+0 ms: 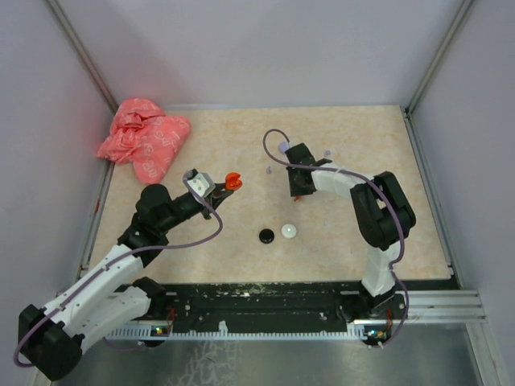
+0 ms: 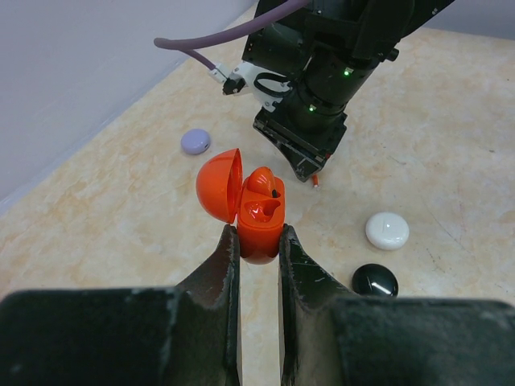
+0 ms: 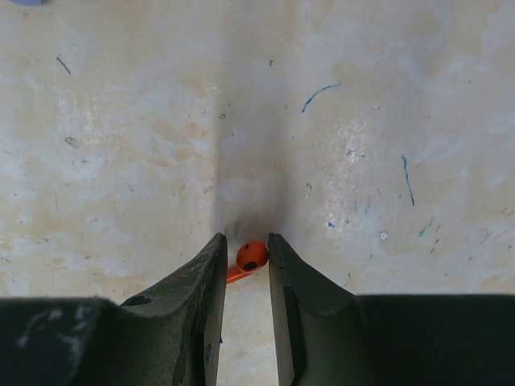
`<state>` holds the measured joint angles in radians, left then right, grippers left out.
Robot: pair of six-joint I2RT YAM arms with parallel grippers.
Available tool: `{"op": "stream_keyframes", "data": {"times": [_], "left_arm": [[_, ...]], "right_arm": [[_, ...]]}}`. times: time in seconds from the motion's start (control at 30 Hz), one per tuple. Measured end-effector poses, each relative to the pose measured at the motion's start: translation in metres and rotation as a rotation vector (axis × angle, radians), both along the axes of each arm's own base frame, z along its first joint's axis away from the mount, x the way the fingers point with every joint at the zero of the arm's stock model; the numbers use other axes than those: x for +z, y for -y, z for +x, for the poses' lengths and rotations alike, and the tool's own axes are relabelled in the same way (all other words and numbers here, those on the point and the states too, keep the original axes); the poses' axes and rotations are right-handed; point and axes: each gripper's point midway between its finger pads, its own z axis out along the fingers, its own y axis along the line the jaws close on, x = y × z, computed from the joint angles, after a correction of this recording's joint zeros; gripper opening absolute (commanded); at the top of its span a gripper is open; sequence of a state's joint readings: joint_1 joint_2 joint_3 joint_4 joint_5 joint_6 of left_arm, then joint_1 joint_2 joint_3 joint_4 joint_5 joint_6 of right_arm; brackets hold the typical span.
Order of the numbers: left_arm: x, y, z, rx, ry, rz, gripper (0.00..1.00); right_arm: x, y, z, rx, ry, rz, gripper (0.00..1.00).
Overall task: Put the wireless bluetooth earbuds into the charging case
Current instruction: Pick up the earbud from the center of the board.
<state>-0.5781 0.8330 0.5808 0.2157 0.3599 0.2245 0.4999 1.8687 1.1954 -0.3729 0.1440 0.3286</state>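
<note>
My left fingers (image 2: 259,241) are nearly shut, pinching the base of the open orange-red case (image 2: 259,219), its lid tipped back. One well seems to hold a first earbud (image 2: 264,182); the other looks empty. My right fingers (image 3: 246,241) stand narrow on either side of the second orange-red earbud (image 3: 249,257), which lies on the table (image 3: 362,121). I cannot tell whether they pinch it yet. I judge this set half done: that bud needs lifting, carrying across and seating.
</note>
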Motion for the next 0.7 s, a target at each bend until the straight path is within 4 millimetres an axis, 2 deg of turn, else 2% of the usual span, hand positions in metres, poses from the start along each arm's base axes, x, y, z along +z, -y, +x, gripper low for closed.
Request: {"op": "stream_keyframes", "data": {"times": [0.27, 0.5, 0.6, 0.7], "left_arm": [[0.000, 0.000, 0.000, 0.000, -0.001, 0.000, 0.00], [-0.002, 0.001, 0.001, 0.000, -0.006, 0.003, 0.01], [-0.005, 0.002, 0.002, -0.001, -0.015, 0.008, 0.00], [-0.012, 0.003, 0.004, -0.002, -0.032, 0.019, 0.01]], "right_arm": [[-0.001, 0.001, -0.001, 0.022, 0.004, -0.052, 0.22], [0.000, 0.000, -0.001, 0.037, 0.009, -0.092, 0.13], [0.000, -0.002, -0.002, 0.048, 0.013, -0.104, 0.08], [0.002, -0.006, -0.007, 0.065, 0.011, -0.111, 0.07]]}}
